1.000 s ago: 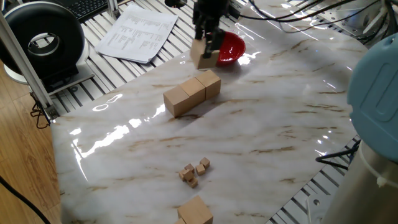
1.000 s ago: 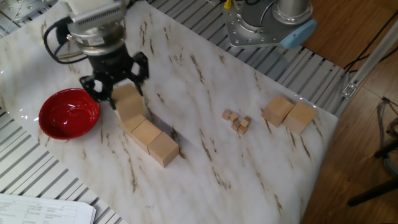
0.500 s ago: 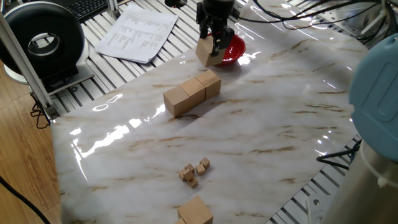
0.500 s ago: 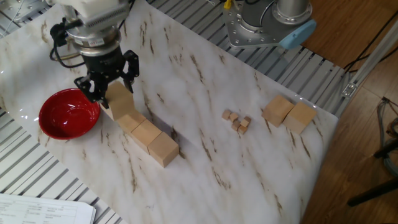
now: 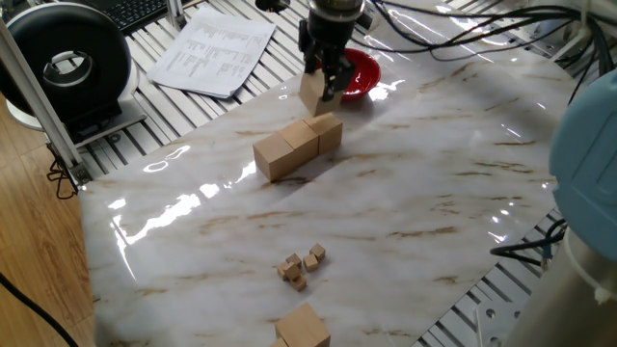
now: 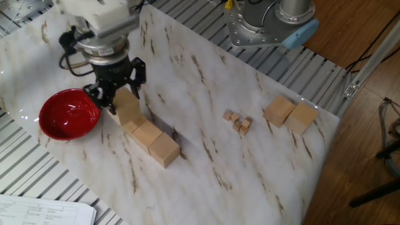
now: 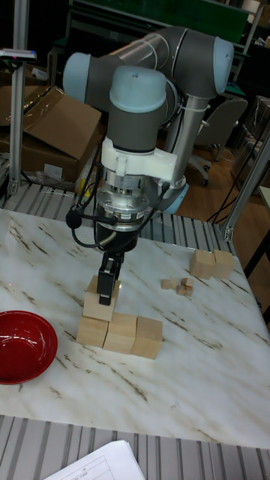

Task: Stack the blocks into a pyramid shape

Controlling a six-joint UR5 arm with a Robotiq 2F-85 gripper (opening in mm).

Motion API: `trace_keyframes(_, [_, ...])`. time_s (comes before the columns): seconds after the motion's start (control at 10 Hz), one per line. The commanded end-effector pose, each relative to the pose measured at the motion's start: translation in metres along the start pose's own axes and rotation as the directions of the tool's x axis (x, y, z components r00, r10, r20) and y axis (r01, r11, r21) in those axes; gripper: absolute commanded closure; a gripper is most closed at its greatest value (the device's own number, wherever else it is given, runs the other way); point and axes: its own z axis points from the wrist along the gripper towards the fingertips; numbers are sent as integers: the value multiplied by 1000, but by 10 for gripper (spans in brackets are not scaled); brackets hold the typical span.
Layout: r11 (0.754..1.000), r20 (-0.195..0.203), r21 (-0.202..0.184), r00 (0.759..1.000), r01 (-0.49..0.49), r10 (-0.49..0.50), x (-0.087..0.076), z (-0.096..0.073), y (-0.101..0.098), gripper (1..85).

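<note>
Bright overhead glare on glossy table (image 5: 174, 207).

gripper (image 5: 319, 90) with its held block (image 5: 311, 93) lowers beside the red bowl (image 5: 359, 74), now over row (image 5: 297, 143) end.

Two high corner views, one low front, sharing table (image 5: 405, 193)

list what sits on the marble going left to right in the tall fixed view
red bowl → claw shut on a block → row of three blocks → tiny cubes → pair of blocks
</note>
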Motion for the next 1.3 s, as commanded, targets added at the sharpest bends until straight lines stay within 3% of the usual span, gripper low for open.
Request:
trace_keyframes(0.0, [1000,-2,-25,1000,7,-7,-4,11,8,847])
trace_keyframes(0.2, [999,-5,-32,1000,23,-23,-10,16,15,847])
trace_keyframes(0.4, [994,-15,-73,996,83,-85,-8,16,26,847])
trace_keyframes(0.6, [982,-53,-61,982,179,-183,3,17,21,847])
trace_keyframes(1.2, [986,-34,-46,986,162,-164,-20,18,9,847])
